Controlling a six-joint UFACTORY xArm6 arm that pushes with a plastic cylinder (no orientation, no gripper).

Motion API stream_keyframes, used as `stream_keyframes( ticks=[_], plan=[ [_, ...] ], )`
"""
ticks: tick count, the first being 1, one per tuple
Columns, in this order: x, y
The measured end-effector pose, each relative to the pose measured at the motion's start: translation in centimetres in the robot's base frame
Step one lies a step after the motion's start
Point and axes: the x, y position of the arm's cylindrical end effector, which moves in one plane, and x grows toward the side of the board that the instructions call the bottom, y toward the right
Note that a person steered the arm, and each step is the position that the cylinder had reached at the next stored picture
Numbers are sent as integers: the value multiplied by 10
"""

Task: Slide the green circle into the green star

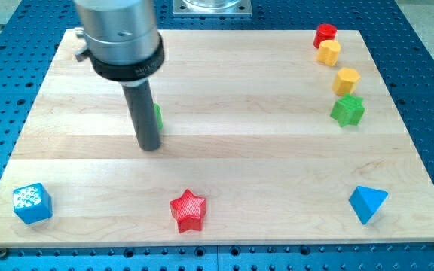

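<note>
The green circle (pixel 158 117) is almost wholly hidden behind my rod; only a thin green edge shows at the rod's right side, left of the board's middle. My tip (pixel 150 145) rests on the board just below and left of that green edge, touching or nearly touching it. The green star (pixel 347 111) sits far off at the view's right, in the upper half of the board.
A red block (pixel 325 35), a yellow block (pixel 328 53) and another yellow block (pixel 346 80) line up above the green star. A red star (pixel 187 211) lies at bottom centre, a blue cube (pixel 32 203) at bottom left, a blue triangle (pixel 368 203) at bottom right.
</note>
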Motion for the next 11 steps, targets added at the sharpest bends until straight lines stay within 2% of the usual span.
stream_keyframes(
  ticks=[1, 2, 3, 4, 5, 6, 7, 8, 9, 11],
  plan=[
    [3, -60],
    [-8, -61],
    [-43, -15],
    [-51, -34],
    [-74, -17],
    [-53, 98],
    [-18, 183],
    [-9, 184],
    [-19, 168],
    [-30, 273]
  ],
)
